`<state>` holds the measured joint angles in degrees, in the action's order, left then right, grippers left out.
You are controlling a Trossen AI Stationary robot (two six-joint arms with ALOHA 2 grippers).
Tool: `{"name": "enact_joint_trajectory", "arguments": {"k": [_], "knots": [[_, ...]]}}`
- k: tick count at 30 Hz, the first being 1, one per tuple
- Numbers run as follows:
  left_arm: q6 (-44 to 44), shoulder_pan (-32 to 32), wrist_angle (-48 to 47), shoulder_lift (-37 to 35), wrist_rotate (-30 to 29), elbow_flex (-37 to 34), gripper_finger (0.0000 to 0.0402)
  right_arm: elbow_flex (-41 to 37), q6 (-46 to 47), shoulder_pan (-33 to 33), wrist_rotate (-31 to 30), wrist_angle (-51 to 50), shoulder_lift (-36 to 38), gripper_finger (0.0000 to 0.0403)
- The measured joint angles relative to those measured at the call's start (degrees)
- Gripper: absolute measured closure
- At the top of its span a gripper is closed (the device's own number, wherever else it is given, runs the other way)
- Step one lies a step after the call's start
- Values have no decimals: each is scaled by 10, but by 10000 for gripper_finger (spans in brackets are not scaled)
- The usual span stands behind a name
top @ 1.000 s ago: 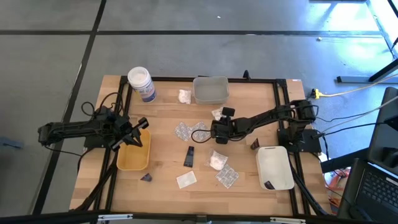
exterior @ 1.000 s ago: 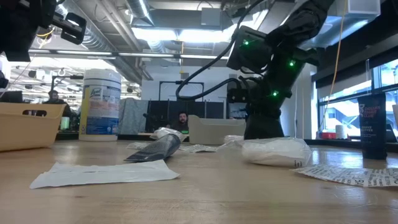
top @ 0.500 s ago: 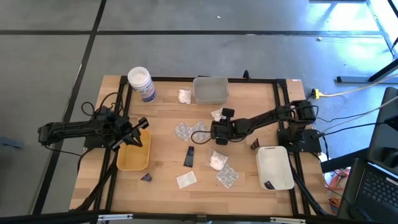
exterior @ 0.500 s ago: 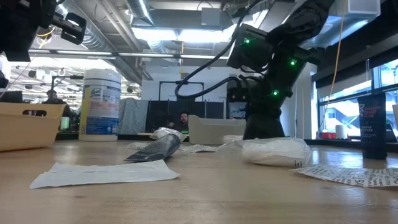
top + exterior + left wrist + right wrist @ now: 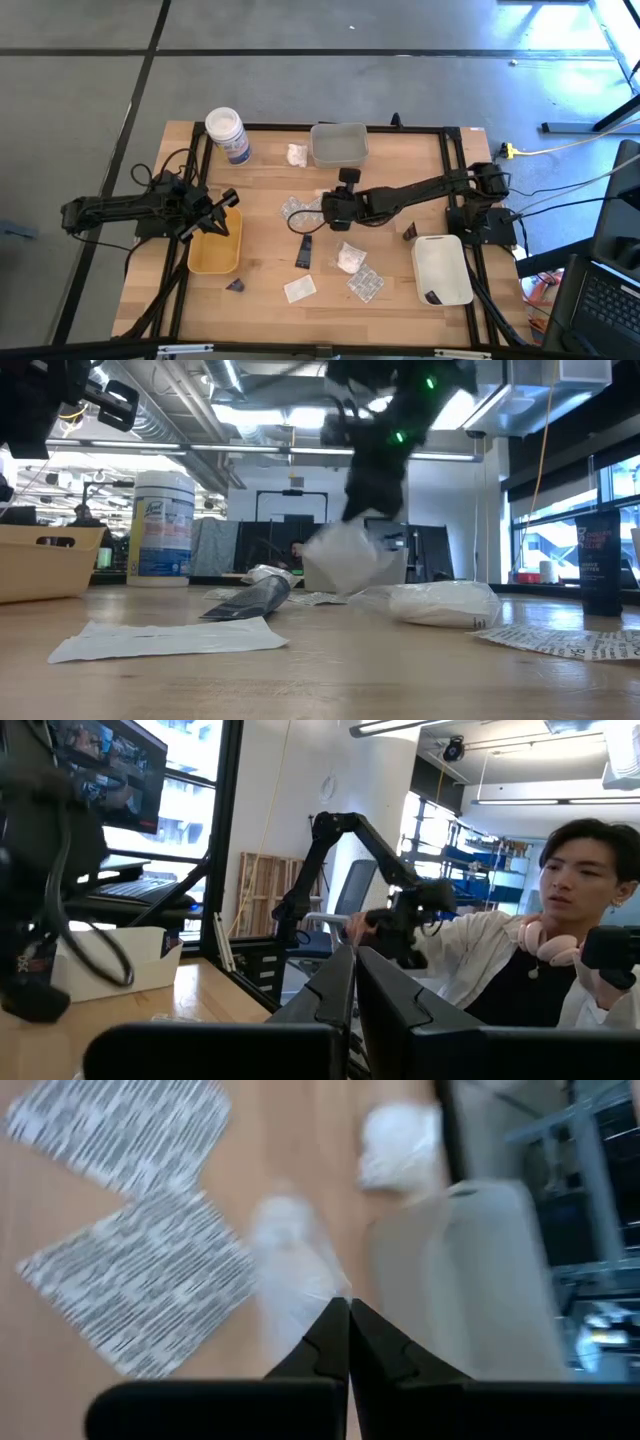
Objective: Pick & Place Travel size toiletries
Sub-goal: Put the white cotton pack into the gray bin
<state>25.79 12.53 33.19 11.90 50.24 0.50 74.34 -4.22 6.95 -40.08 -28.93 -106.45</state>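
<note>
Our right gripper (image 5: pixel 318 216) near the desk's middle, pinching a white packet (image 5: pixel 344 558); left gripper (image 5: pixel 222 212) closed, empty.

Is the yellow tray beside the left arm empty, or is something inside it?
Empty, as far as visible: the high view shows only bare yellow floor in the yellow tray; the left gripper hides one corner.

A white lumpy packet (image 5: pixel 345 556) hangs tilted, pinched in the right gripper's (image 5: pixel 347 1308) closed jaws, clear of the counter (image 5: pixel 265 255); below them lie two striped blister packs (image 5: pixel 135 1280), another white packet (image 5: pixel 349 258) nearby.
</note>
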Motion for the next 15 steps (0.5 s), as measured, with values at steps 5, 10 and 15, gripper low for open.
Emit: {"name": "enact_joint_trajectory", "arguments": {"k": [5,10,15], "knots": [[0,0,0,0,0,0,391,77,-24,-13,-24,-56,0,400],[0,0,0,0,0,0,389,134,-48,-43,-26,-84,0,401],[0,0,0,0,0,0,391,163,-73,-83,-26,-88,1,401]]}}
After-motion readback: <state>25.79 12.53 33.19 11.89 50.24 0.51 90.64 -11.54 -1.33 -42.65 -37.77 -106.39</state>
